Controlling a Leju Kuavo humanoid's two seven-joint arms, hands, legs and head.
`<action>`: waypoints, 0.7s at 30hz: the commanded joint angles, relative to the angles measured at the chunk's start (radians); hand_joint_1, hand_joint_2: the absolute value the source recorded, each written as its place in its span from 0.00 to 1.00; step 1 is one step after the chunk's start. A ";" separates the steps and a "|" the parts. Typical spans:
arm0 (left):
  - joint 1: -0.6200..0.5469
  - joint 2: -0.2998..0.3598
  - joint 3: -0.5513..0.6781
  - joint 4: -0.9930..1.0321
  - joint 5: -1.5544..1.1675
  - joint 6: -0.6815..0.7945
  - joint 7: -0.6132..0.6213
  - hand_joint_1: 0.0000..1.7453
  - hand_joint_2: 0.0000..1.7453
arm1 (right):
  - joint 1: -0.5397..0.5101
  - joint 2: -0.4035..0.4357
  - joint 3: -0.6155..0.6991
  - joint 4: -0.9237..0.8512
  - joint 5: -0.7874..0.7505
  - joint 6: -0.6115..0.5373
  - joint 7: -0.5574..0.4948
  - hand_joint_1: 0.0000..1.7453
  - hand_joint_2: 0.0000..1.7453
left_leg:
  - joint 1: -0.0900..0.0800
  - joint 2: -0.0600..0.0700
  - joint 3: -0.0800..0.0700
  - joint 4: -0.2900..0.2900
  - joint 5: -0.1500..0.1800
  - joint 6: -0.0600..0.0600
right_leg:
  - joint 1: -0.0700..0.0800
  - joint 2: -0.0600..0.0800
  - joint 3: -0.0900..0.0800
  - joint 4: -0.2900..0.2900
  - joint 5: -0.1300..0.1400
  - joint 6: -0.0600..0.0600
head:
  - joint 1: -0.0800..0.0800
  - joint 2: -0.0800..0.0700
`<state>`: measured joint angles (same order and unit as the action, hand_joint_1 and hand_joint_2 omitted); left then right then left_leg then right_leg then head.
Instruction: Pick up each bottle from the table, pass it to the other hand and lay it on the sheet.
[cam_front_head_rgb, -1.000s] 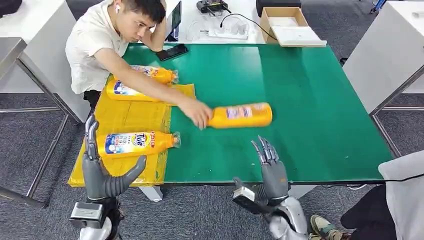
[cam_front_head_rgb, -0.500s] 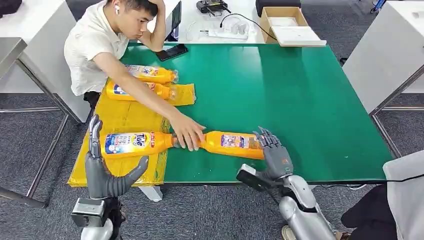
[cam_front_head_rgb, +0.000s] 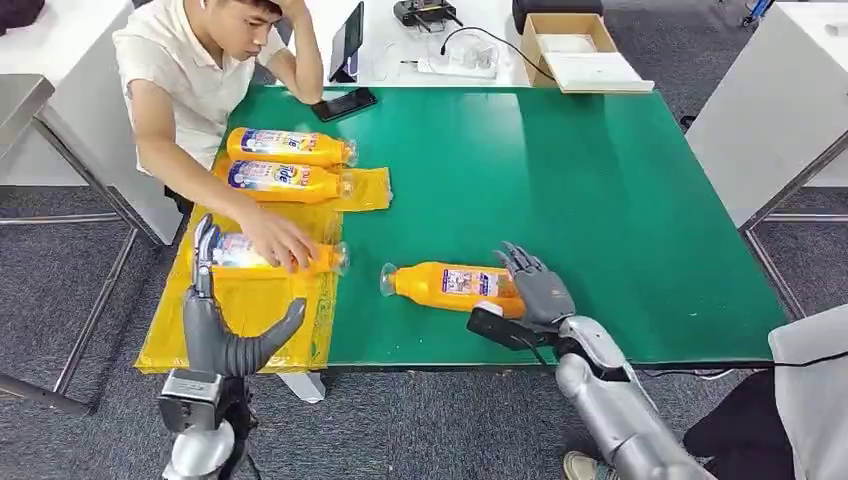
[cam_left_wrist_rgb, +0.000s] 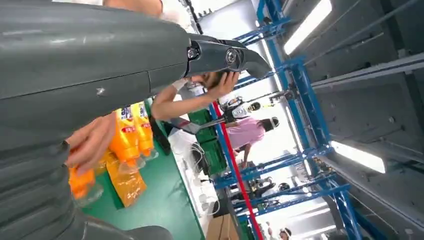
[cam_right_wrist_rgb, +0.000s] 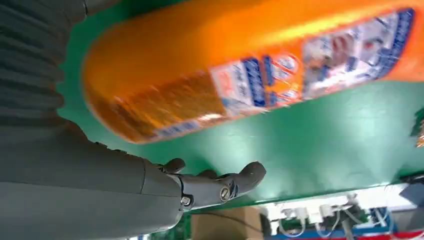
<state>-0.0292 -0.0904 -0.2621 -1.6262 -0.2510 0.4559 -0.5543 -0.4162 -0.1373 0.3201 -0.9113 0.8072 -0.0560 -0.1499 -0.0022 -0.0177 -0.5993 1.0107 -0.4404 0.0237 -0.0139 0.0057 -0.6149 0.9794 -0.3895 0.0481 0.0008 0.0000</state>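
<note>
An orange bottle (cam_front_head_rgb: 447, 286) lies on its side on the green table (cam_front_head_rgb: 600, 190), cap pointing left. My right hand (cam_front_head_rgb: 535, 285) is at its base end, fingers spread over it and not closed; in the right wrist view the bottle (cam_right_wrist_rgb: 240, 65) lies just above my straight fingers (cam_right_wrist_rgb: 220, 187). Three more orange bottles lie on the yellow sheet (cam_front_head_rgb: 250, 310): two at the far end (cam_front_head_rgb: 290, 147) (cam_front_head_rgb: 285, 181), one nearer (cam_front_head_rgb: 325, 258) under a person's hand (cam_front_head_rgb: 272, 240). My left hand (cam_front_head_rgb: 222, 335) is open, upright at the sheet's near edge.
A person (cam_front_head_rgb: 200, 70) sits at the table's far left corner, one arm reaching over the sheet. A phone (cam_front_head_rgb: 344, 103) lies on the far table edge. A cardboard box (cam_front_head_rgb: 575, 50) and cables sit on the white desk behind.
The person let go of the table bottle and now slides the near sheet bottle farther in. My right hand has settled over the table bottle's base. My left hand shifted slightly.
</note>
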 joint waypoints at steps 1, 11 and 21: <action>-0.079 0.013 -0.045 0.111 -0.008 -0.020 0.042 0.00 1.00 | -0.175 0.054 0.140 0.275 -0.003 0.038 0.028 0.00 1.00 | 0.001 0.005 0.004 -0.001 -0.001 -0.002 | 0.001 0.003 0.003 0.000 0.000 -0.002 | 0.000 0.000; -0.188 0.030 -0.098 0.262 0.080 -0.189 0.099 0.00 1.00 | -0.326 0.005 0.265 0.477 -0.087 0.348 0.083 0.00 1.00 | 0.001 0.001 0.005 -0.001 0.000 -0.002 | 0.001 -0.001 0.005 -0.001 0.000 -0.002 | 0.000 0.000; -0.224 0.037 -0.123 0.322 0.094 -0.242 0.117 0.00 1.00 | -0.386 -0.088 0.403 0.478 -0.052 0.483 0.100 0.00 1.00 | 0.000 -0.003 0.006 0.000 0.000 -0.001 | 0.000 -0.004 0.007 -0.001 0.000 -0.001 | 0.000 0.000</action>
<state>-0.1829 -0.0839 -0.3383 -1.4291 -0.1702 0.2343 -0.4490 -0.7387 -0.1533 0.5618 -0.5402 0.7415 0.3654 -0.0519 -0.0028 -0.0191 -0.5953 1.0114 -0.4401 0.0238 -0.0141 0.0052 -0.6110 0.9792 -0.3890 0.0485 0.0004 0.0000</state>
